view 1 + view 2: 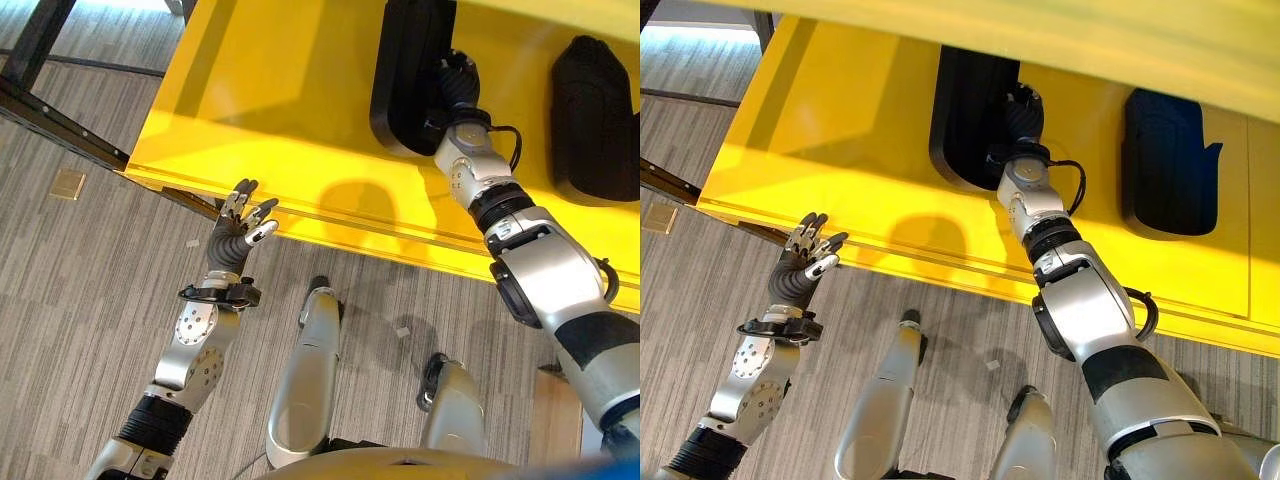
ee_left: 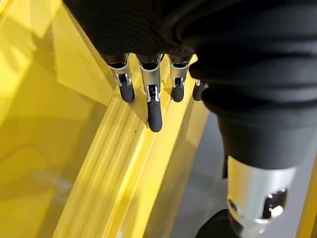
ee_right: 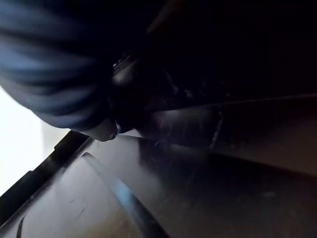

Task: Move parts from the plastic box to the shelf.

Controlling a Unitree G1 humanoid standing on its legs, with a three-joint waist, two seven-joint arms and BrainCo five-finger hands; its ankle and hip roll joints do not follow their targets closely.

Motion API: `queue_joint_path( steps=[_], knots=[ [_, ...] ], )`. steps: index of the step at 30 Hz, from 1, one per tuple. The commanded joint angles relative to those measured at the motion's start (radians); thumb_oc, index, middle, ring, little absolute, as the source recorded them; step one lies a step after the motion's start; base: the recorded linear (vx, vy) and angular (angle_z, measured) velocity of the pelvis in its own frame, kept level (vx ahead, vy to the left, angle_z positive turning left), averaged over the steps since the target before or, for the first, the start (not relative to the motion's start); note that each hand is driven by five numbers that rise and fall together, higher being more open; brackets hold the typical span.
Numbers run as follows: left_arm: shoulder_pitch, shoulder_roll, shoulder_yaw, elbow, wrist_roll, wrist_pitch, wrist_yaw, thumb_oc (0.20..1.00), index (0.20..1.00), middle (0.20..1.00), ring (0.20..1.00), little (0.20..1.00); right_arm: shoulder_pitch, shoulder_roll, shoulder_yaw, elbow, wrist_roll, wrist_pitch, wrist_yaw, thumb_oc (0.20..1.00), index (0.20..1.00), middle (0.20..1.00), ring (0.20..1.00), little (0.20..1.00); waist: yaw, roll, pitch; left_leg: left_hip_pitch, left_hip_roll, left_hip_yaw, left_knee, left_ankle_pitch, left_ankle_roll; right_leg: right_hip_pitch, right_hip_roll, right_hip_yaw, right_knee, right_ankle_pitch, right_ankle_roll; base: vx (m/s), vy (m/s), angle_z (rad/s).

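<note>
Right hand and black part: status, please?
Right hand on black part on yellow shelf, fingers hidden. Left hand open at shelf edge. Second black part alongside.

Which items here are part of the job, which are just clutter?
Job:
- black part on the yellow shelf, right hand on it
- second black part on the shelf
- left hand, open at the shelf's edge

Clutter:
- small square floor plate

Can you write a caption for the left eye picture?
Right hand on a black part on the yellow shelf.
</note>
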Motion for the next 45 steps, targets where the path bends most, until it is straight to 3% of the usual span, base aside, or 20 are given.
queue_joint_path(
  steps=[1, 24, 25, 33, 34, 35, 36, 37, 38, 39, 41, 42, 45],
  knots=[
    [-0.025, -0.009, -0.054, -0.024, 0.010, 0.007, 0.004, 1.000, 1.000, 1.000, 1.000, 1.000, -0.064, -0.028, 0.003, -0.014, -0.025, -0.052, 0.001, 0.200, 0.200, 0.200, 0.200, 0.200, -0.002, 0.002, -0.038, -0.025, 0.044, 0.019, 0.057, -0.010, -0.001, -0.128, 0.035, 0.037, 0.109, 0.106, -0.041, -0.02, 0.031, -0.04],
    [-0.023, 0.003, -0.070, -0.032, 0.007, -0.015, 0.004, 1.000, 1.000, 1.000, 1.000, 1.000, -0.113, -0.131, 0.053, 0.177, -0.149, -0.004, -0.012, 0.200, 0.200, 0.200, 0.200, 0.200, -0.010, 0.011, -0.037, -0.071, 0.044, 0.021, 0.075, -0.013, 0.000, -0.189, 0.043, 0.052, 0.141, 0.096, -0.040, 0.00, 0.001, 0.00],
    [-0.022, 0.003, -0.070, -0.030, 0.007, -0.016, 0.004, 1.000, 1.000, 1.000, 1.000, 1.000, -0.113, -0.129, 0.054, 0.179, -0.151, -0.004, -0.012, 0.200, 0.200, 0.200, 0.200, 0.200, -0.010, 0.010, -0.037, -0.062, 0.047, 0.022, 0.090, -0.049, -0.001, -0.178, 0.043, 0.053, 0.152, 0.066, -0.036, 0.08, -0.011, 0.00],
    [-0.027, 0.007, -0.074, -0.031, 0.008, -0.018, 0.003, 1.000, 1.000, 1.000, 1.000, 1.000, -0.122, -0.122, 0.074, 0.208, -0.199, 0.014, -0.012, 0.200, 0.200, 0.200, 0.200, 0.200, -0.008, 0.013, -0.039, -0.070, 0.045, 0.023, 0.089, -0.045, -0.001, -0.186, 0.041, 0.052, 0.154, 0.065, -0.036, 0.00, 0.004, 0.02],
    [-0.027, 0.007, -0.074, -0.032, 0.010, -0.020, 0.003, 1.000, 1.000, 1.000, 1.000, 1.000, -0.122, -0.124, 0.082, 0.211, -0.221, 0.017, -0.016, 0.200, 0.200, 0.200, 0.200, 0.200, -0.008, 0.016, -0.037, -0.078, 0.043, 0.022, 0.073, -0.011, 0.000, -0.196, 0.041, 0.051, 0.144, 0.093, -0.040, 0.00, 0.000, 0.00],
    [-0.025, 0.007, -0.074, -0.033, 0.009, -0.020, 0.002, 1.000, 1.000, 1.000, 1.000, 1.000, -0.120, -0.123, 0.085, 0.211, -0.231, 0.018, -0.016, 0.200, 0.200, 0.200, 0.200, 0.200, -0.007, 0.015, -0.037, -0.070, 0.046, 0.024, 0.089, -0.046, -0.001, -0.185, 0.039, 0.052, 0.153, 0.066, -0.036, 0.00, 0.000, 0.00],
    [-0.025, 0.007, -0.072, -0.031, 0.009, -0.021, 0.003, 1.000, 1.000, 1.000, 1.000, 1.000, -0.116, -0.123, 0.095, 0.213, -0.257, 0.024, -0.019, 0.652, 0.652, 0.652, 0.652, 0.652, -0.007, 0.015, -0.037, -0.069, 0.047, 0.024, 0.089, -0.046, -0.001, -0.185, 0.040, 0.053, 0.153, 0.066, -0.036, 0.00, 0.000, 0.00],
    [-0.027, 0.008, -0.073, -0.032, 0.011, -0.019, 0.003, 1.000, 1.000, 1.000, 1.000, 1.000, -0.118, -0.123, 0.105, 0.214, -0.276, 0.028, -0.017, 1.000, 1.000, 1.000, 1.000, 1.000, -0.007, 0.017, -0.034, -0.080, 0.044, 0.022, 0.075, -0.011, 0.001, -0.196, 0.042, 0.053, 0.141, 0.094, -0.040, -0.09, 0.016, -0.02],
    [-0.027, 0.007, -0.074, -0.033, 0.011, -0.018, 0.001, 1.000, 1.000, 1.000, 1.000, 1.000, -0.118, -0.121, 0.106, 0.213, -0.274, 0.027, -0.013, 1.000, 1.000, 1.000, 1.000, 1.000, -0.008, 0.017, -0.033, -0.081, 0.044, 0.023, 0.076, -0.011, 0.001, -0.197, 0.042, 0.054, 0.142, 0.094, -0.040, 0.00, 0.000, 0.00],
    [-0.028, 0.004, -0.072, -0.029, 0.011, -0.024, 0.005, 1.000, 1.000, 1.000, 1.000, 1.000, -0.118, -0.120, 0.093, 0.203, -0.253, 0.018, -0.022, 1.000, 1.000, 1.000, 1.000, 1.000, -0.010, 0.014, -0.034, -0.072, 0.045, 0.025, 0.095, -0.048, -0.001, -0.187, 0.042, 0.055, 0.154, 0.065, -0.037, 0.09, -0.013, -0.04],
    [-0.031, -0.001, -0.068, -0.025, 0.010, -0.029, 0.010, 1.000, 1.000, 1.000, 1.000, 1.000, -0.112, -0.119, 0.075, 0.161, -0.209, -0.007, -0.030, 1.000, 1.000, 1.000, 1.000, 1.000, -0.014, 0.012, -0.034, -0.074, 0.046, 0.026, 0.096, -0.049, 0.000, -0.191, 0.042, 0.057, 0.155, 0.064, -0.037, 0.01, 0.009, -0.02],
    [-0.032, -0.001, -0.068, -0.026, 0.010, -0.029, 0.010, 1.000, 1.000, 1.000, 1.000, 1.000, -0.113, -0.120, 0.075, 0.160, -0.209, -0.007, -0.030, 1.000, 1.000, 1.000, 1.000, 1.000, -0.014, 0.014, -0.033, -0.084, 0.044, 0.025, 0.081, -0.015, 0.001, -0.202, 0.043, 0.056, 0.145, 0.092, -0.041, -0.08, 0.027, -0.03],
    [-0.025, -0.002, -0.056, -0.022, 0.009, -0.032, 0.017, 1.000, 1.000, 1.000, 1.000, 1.000, -0.114, -0.116, 0.076, 0.117, -0.203, -0.019, -0.037, 1.000, 1.000, 1.000, 1.000, 1.000, -0.022, 0.009, -0.035, -0.083, 0.050, 0.028, 0.079, -0.015, 0.000, -0.205, 0.046, 0.060, 0.141, 0.096, -0.042, -0.03, 0.009, -0.01]
  ],
)
